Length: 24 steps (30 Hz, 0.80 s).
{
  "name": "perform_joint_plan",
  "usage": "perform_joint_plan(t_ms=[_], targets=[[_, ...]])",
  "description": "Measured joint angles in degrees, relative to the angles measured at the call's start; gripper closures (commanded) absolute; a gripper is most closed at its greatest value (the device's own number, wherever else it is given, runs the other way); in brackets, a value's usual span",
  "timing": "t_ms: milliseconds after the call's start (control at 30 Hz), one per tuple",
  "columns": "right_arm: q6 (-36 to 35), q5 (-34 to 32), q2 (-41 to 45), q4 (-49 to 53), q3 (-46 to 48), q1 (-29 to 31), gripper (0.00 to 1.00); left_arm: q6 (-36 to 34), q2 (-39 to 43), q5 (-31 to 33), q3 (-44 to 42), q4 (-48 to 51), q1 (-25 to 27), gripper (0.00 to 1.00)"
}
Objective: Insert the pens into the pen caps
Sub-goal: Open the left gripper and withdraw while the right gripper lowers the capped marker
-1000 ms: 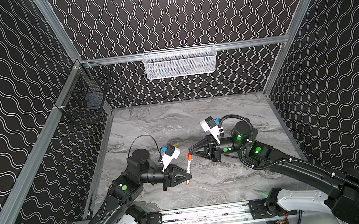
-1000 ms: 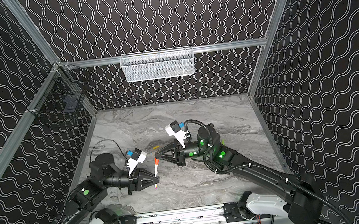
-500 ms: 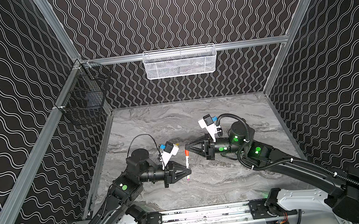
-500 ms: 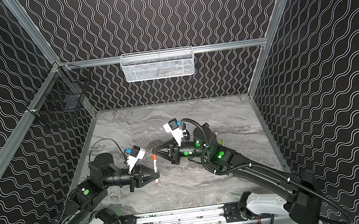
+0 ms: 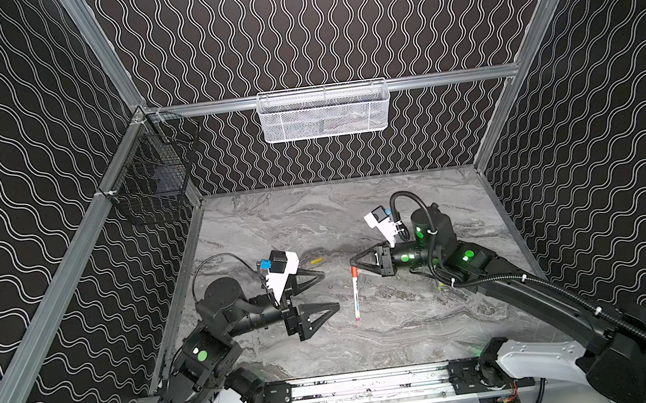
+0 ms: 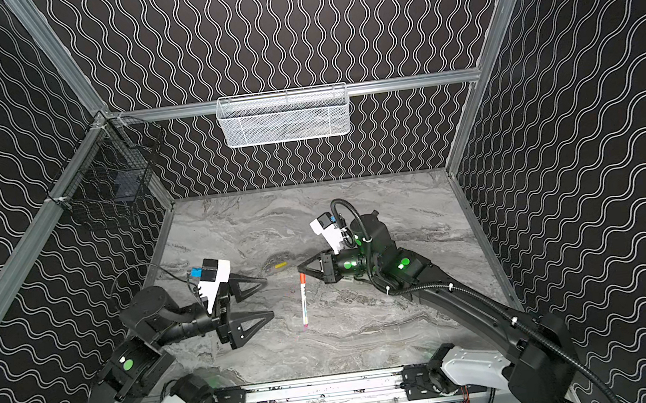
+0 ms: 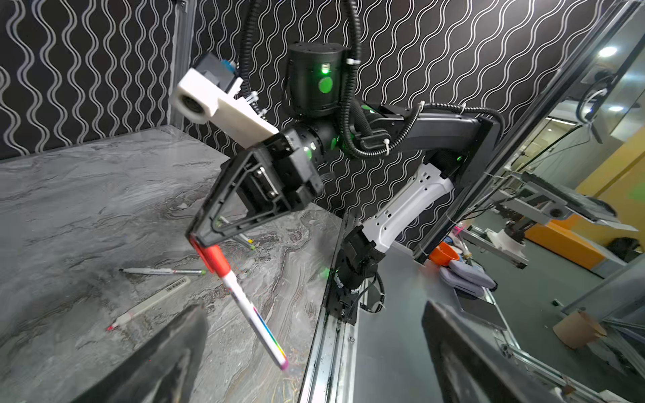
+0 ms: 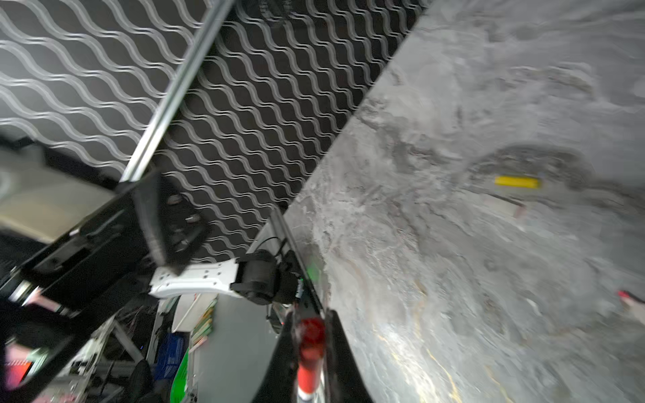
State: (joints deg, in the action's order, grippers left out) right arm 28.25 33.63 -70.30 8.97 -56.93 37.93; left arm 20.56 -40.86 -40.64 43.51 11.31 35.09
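- Left gripper [image 5: 331, 289] has sprung wide and let go of the pen [image 5: 355, 301].
- Right gripper [image 5: 353, 266] still pinches the red cap [image 5: 354, 273], and the pen hangs from it.
- Loose on the table [image 5: 412, 325]: one yellow cap [image 5: 315, 261], two green-ended pens [image 7: 162, 270], one pink-tipped pen [image 7: 150, 304].

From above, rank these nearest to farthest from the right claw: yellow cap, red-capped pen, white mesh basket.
1. Red-capped pen, gripped by the right gripper.
2. Yellow cap, on the table beside it.
3. White mesh basket, on the back wall.
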Motion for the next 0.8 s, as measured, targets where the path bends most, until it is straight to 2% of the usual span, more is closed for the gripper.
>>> perform_joint_plan(t_ms=[200, 367, 467, 800], targets=[[-8.4, -12.4, -11.2, 14.4, -5.5, -10.0, 1.00, -3.1, 1.6, 3.3, 3.3, 10.4, 0.0, 0.01], [-13.6, -22.8, -19.6, 22.1, -7.8, -16.7, 0.99, -6.0, 3.6, 6.8, 5.6, 19.5, 0.0, 0.01], [-15.9, -28.7, -23.2, 24.5, -9.2, -18.9, 0.98, -6.8, 5.1, 8.2, 5.6, 22.1, 0.0, 0.01], [-20.6, -40.7, -30.6, 29.6, -11.2, -23.0, 0.89, -7.2, 5.7, 10.8, 4.8, 24.6, 0.0, 0.01]])
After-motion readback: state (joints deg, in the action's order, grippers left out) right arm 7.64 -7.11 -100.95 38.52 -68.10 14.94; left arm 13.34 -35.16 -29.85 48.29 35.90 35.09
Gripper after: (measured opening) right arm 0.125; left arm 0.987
